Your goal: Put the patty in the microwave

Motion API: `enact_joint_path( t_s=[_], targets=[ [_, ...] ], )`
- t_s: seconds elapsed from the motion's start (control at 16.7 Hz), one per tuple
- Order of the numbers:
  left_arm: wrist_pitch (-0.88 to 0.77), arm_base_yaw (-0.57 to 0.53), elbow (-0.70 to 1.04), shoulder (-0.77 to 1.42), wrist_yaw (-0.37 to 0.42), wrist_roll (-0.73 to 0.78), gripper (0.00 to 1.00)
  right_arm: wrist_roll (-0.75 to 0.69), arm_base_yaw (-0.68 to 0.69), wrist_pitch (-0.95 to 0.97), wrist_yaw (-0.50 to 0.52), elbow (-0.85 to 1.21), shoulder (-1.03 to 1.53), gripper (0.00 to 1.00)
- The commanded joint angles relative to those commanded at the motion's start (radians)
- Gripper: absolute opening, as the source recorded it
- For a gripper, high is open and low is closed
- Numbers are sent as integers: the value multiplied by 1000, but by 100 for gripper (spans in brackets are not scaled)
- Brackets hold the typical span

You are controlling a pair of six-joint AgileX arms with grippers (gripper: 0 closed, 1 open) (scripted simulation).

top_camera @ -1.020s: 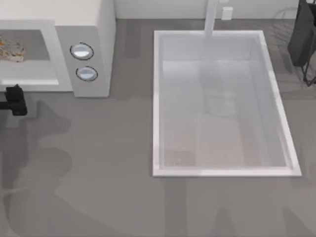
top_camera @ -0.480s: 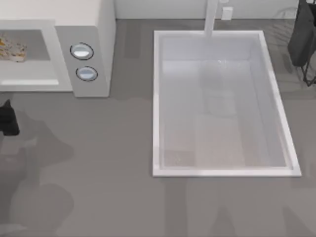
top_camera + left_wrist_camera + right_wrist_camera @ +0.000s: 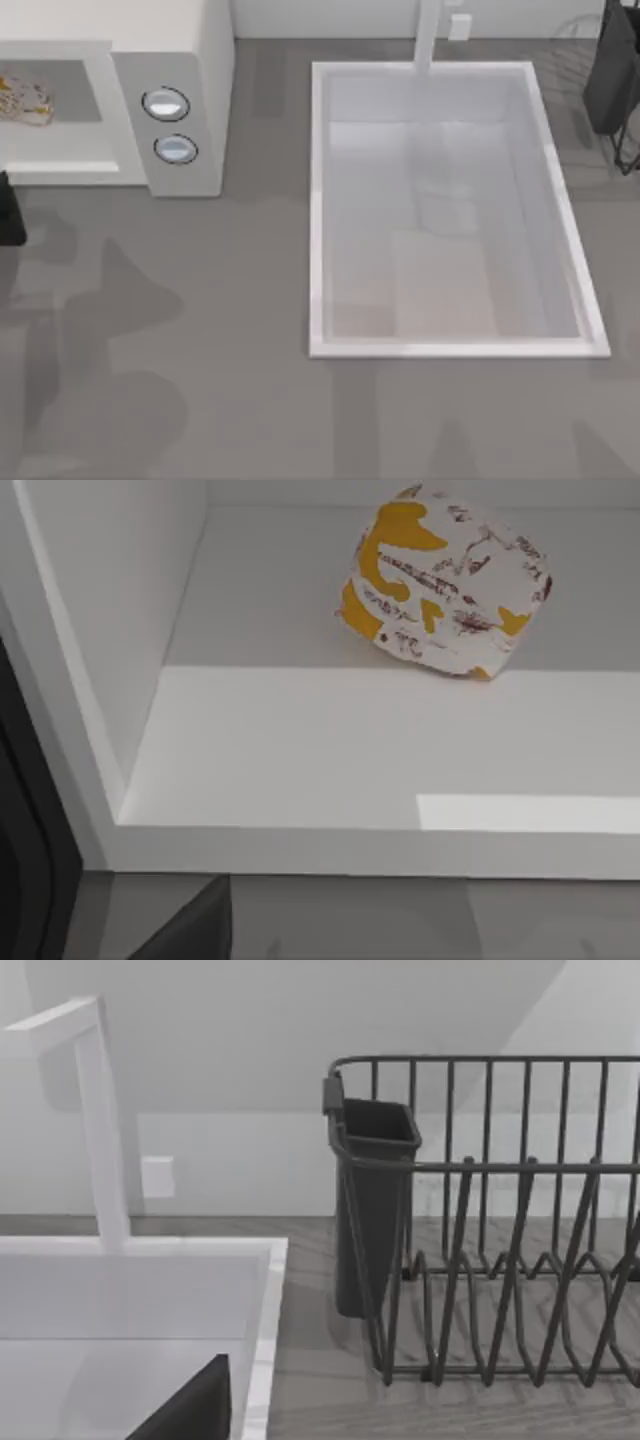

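The patty (image 3: pixel 24 99) lies inside the microwave (image 3: pixel 190 60), apart from the left gripper (image 3: pixel 8 212).

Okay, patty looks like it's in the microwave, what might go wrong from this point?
1. The patty sits tilted on the microwave cavity floor, leaning on one edge; it might tip or slide.
2. The left gripper is close to the microwave's front edge at the table's left; a careless move may clip it.
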Motion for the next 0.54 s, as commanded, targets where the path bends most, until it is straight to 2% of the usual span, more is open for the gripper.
enact_joint_path(
  t_s=[0.3,0.54],
  targets=[
    [-304,2,59,-213,-5,-2,100,0,0,0,0,0,0,100],
    [-377,2,84,-285,-5,-2,100,0,0,0,0,0,0,100]
  ],
)
